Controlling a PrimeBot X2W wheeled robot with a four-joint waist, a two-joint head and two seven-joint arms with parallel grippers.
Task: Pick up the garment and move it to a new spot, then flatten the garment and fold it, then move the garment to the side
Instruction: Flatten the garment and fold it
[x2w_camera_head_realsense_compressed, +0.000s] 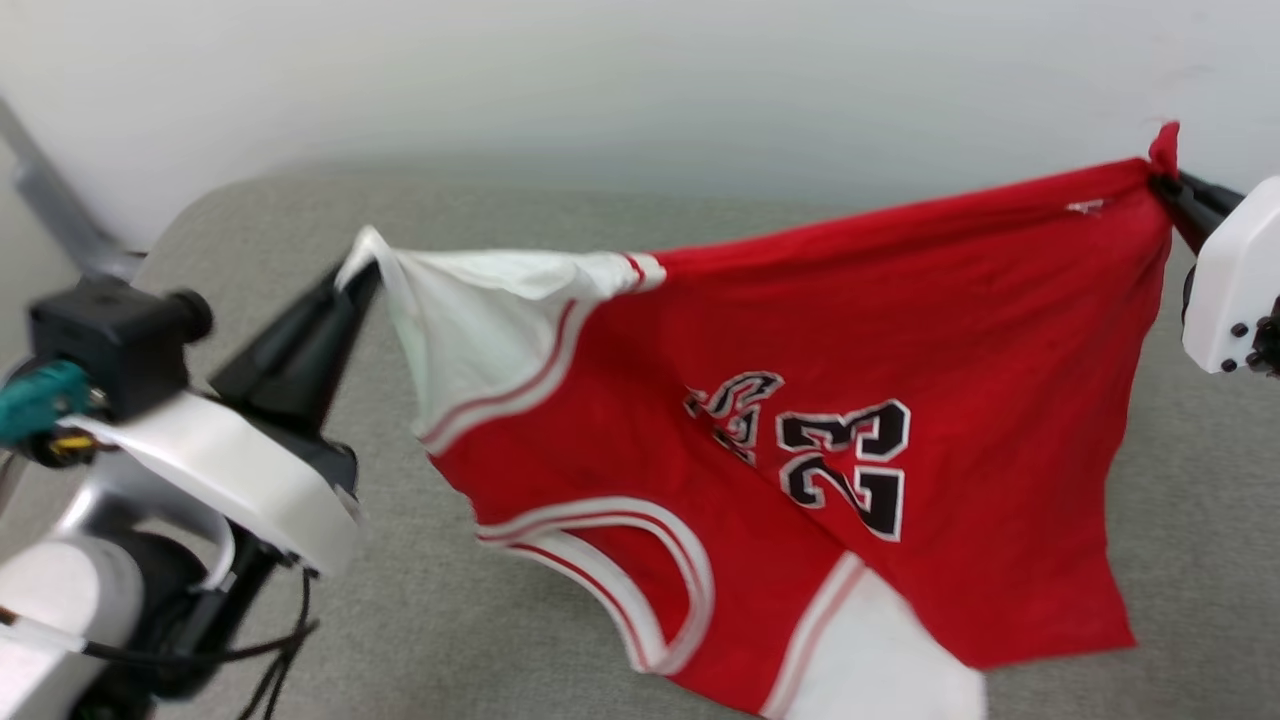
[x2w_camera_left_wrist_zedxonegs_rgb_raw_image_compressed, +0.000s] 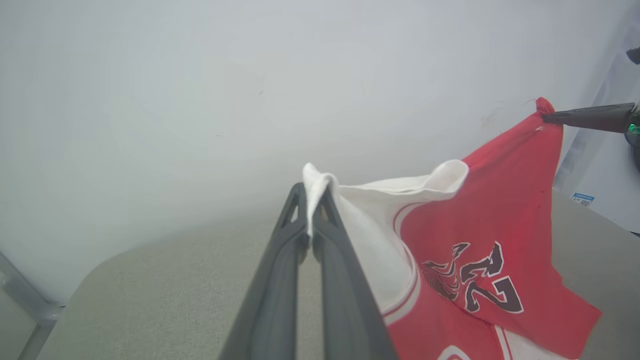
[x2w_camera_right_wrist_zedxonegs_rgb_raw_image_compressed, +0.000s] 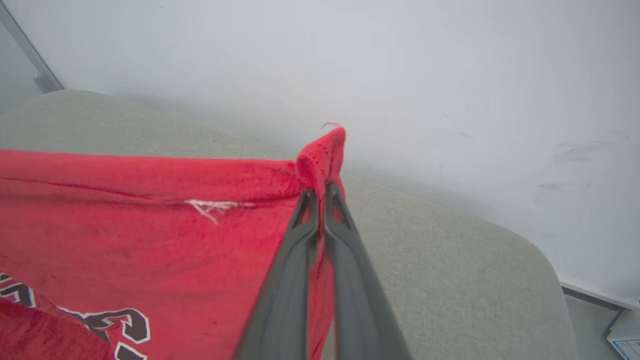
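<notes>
From the head, we hold the shirt (x2w_camera_head_realsense_compressed: 800, 400) stretched in air above the grey pad (x2w_camera_head_realsense_compressed: 450, 620), probably to spread it for flattening: left gripper (x2w_camera_head_realsense_compressed: 355, 270) clamped on a white sleeve tip, right gripper (x2w_camera_head_realsense_compressed: 1160, 185) on a red corner. Our left wrist shows soft jersey bunched between closed fingers (x2w_camera_left_wrist_zedxonegs_rgb_raw_image_compressed: 270, 300), its "23" print sagging toward the pad. Our right wrist shows a taut red edge over the pad's woven cloth.

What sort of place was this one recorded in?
Likely a bare test room or lab, hard to say more: a grey fabric-covered work surface with rounded corners, a plain white wall right behind it, and a metal bar beside it.
</notes>
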